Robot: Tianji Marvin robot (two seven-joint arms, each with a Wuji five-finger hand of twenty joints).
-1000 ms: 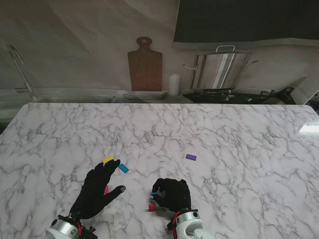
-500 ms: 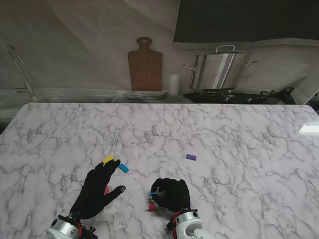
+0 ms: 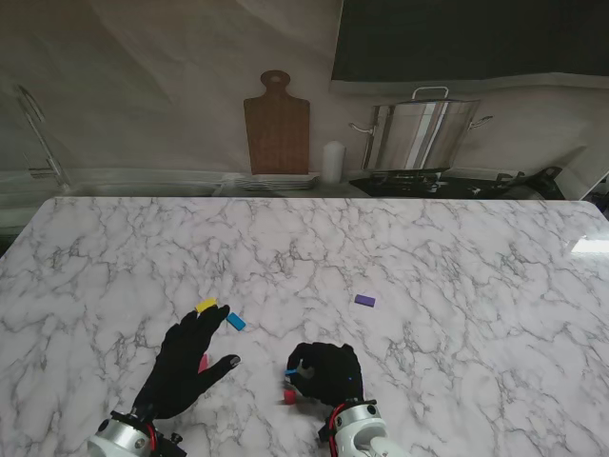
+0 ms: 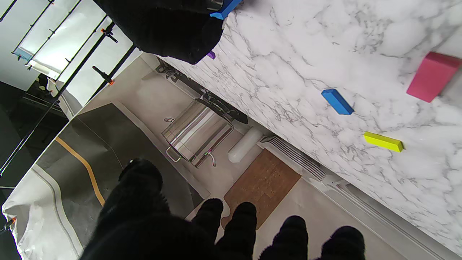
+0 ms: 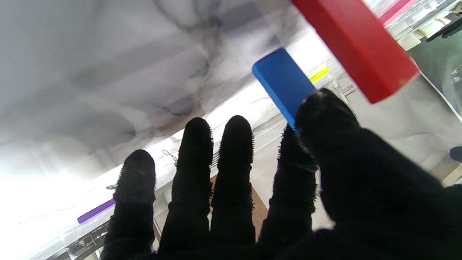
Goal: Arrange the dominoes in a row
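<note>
My right hand (image 3: 328, 371) is shut on a dark blue domino (image 3: 293, 372), pinched between thumb and index finger (image 5: 294, 180); the domino (image 5: 283, 86) sticks out beyond the thumb tip. A red domino (image 3: 288, 396) lies on the marble right beside that hand, and shows large in the right wrist view (image 5: 355, 50). My left hand (image 3: 186, 367) is open, fingers spread flat over a pink domino (image 3: 203, 363) (image 4: 431, 76). Just beyond its fingertips lie a yellow domino (image 3: 206, 306) (image 4: 383, 142) and a light blue domino (image 3: 236, 322) (image 4: 337, 102). A purple domino (image 3: 364, 300) (image 5: 95, 216) lies farther off to the right.
The marble table (image 3: 457, 267) stretches wide to the far side and right. Behind its far edge stand a wooden cutting board (image 3: 277, 129), a white candle (image 3: 332, 162), stacked plates (image 3: 276, 181) and a steel pot (image 3: 423, 133).
My right hand has crept slightly to the left with the blue domino in it. The left hand and the loose dominoes have not moved.
</note>
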